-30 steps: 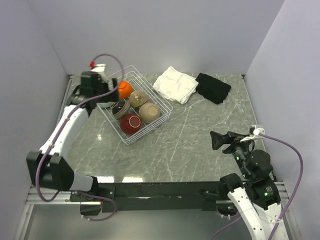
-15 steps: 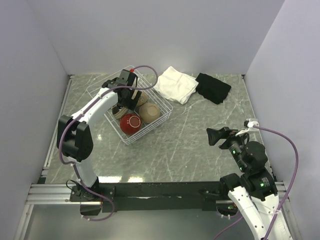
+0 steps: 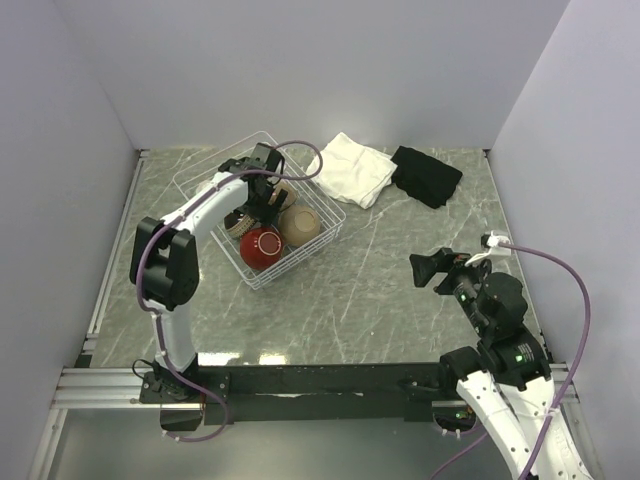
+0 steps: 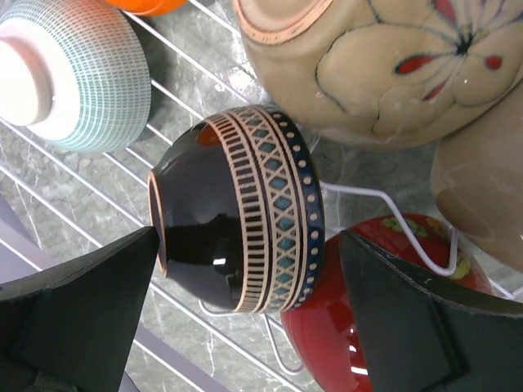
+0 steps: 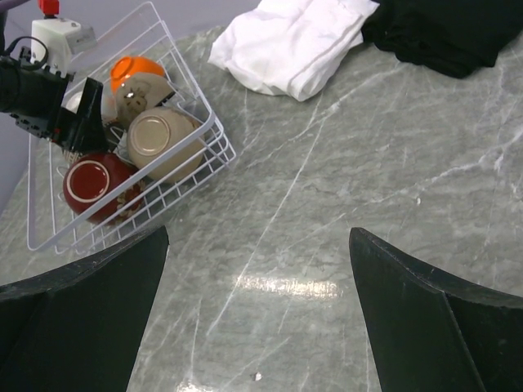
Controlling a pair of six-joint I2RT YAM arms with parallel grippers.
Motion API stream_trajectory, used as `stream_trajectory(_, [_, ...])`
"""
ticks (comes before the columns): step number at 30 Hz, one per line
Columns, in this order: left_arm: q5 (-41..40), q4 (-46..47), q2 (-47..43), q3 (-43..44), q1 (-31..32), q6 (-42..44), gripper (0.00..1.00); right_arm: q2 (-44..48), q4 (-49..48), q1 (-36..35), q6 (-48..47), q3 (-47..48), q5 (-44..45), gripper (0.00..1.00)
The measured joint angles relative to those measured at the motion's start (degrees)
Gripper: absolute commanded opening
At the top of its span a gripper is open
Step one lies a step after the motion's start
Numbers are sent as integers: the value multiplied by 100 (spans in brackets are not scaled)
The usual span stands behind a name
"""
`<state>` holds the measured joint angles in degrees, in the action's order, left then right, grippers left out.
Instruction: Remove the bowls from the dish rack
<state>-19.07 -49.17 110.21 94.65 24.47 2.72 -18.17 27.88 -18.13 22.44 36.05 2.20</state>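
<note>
Left gripper (image 3: 262,198) is hovering over the dish rack (image 3: 303,250), which is sitting at 10 o'clock on the marble table (image 3: 390,300). Jaws are standing fully apart and gripping nothing.

In the left wrist view the gripper (image 4: 245,237) is straddling the dark brown bowl (image 4: 237,220), which is lying on its side on the wire floor. Can't tell whether the fingers are touching it.

Around that bowl in this view:
- pale blue-green bowl (image 4: 73,77) at 10 o'clock
- tan floral bowl (image 4: 376,57) at 1 o'clock
- red bowl (image 4: 368,302) at 5 o'clock, just beside it
- beige bowl (image 4: 482,196) at 3 o'clock

Orange bowl (image 5: 135,72) is sitting at the rack's far side. All six bowls are lying inside the rack.

Right gripper (image 3: 428,270) is hanging at 4 o'clock, well apart from the rack, jaws spread wide and empty.

White cloth (image 3: 350,168) and black cloth (image 3: 426,175) are lying at 12–1 o'clock, touching.
</note>
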Motion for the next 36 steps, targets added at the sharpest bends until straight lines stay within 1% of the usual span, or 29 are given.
stream_trajectory(6, [-39, 15, 138, 79, 0, 94, 100, -186, -2, -2, 0, 7, -37, 100])
stream_trajectory(10, [-39, 13, 140, 107, 0, 127, 98, -264, -17, 0, 2, 9, -87, 100])
stream_trajectory(20, [-35, -48, 140, 313, -11, 199, 83, -424, -92, -2, 4, 50, -164, 100])
stream_trajectory(25, [-74, -79, 140, 321, -11, 197, 87, -466, -125, -2, 7, 72, -164, 100])
stream_trajectory(36, [-188, -133, 166, 319, -11, 63, 84, -487, -136, -2, 9, 114, -164, 100])
